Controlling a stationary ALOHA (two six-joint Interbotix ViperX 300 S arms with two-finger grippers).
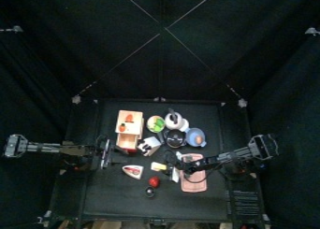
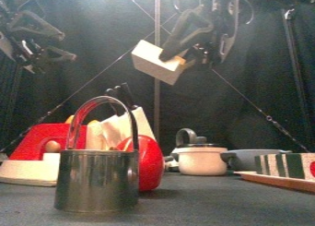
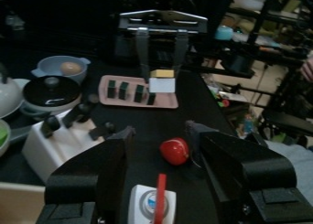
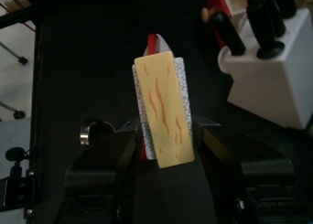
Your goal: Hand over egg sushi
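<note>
Black curtains close in on three sides of the small black bench (image 1: 88, 177). My right hand (image 4: 162, 153) pinches the egg sushi (image 4: 164, 107), a pale yellow block with a white underside, holding it in the air above the bench (the front view shows it well up, tilted). My left hand (image 3: 159, 147) is spread wide and holds nothing; a small red round piece (image 3: 175, 152) lies on the bench well beyond its fingers. From above, the egg sushi is held near the bench's middle, at about six o'clock from the green bowl (image 1: 156, 123).
</note>
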